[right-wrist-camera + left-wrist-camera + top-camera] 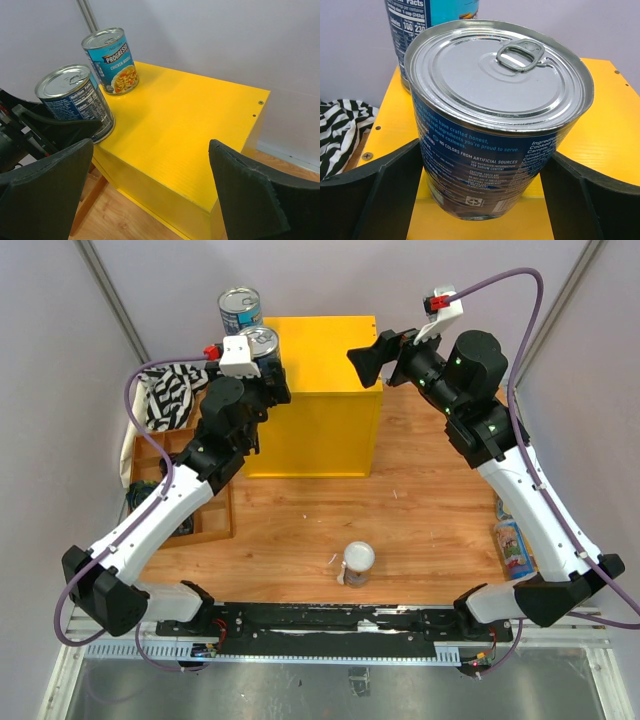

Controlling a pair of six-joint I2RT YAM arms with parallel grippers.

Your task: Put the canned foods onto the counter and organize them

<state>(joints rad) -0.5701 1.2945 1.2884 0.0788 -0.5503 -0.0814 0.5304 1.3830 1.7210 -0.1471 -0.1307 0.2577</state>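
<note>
The yellow counter [330, 355] stands at the back middle. One blue-labelled can [239, 308] stands on its far left corner, also in the right wrist view [111, 60]. My left gripper [262, 368] is shut on the second blue can [262, 340], which rests upright at the counter's left front edge [495, 100] [75, 100]; my fingers [380, 195] press both its sides. My right gripper [368, 360] is open and empty over the counter's right front edge [150, 145]. A slim white-lidded can [357, 562] stands on the table. The gold tins are not in view.
A brown wooden tray [215, 515] lies left of the counter, under my left arm. A striped cloth [168, 398] hangs at its far end. Another colourful can [512, 545] lies at the table's right edge, partly hidden by my right arm. Grey walls close in on both sides.
</note>
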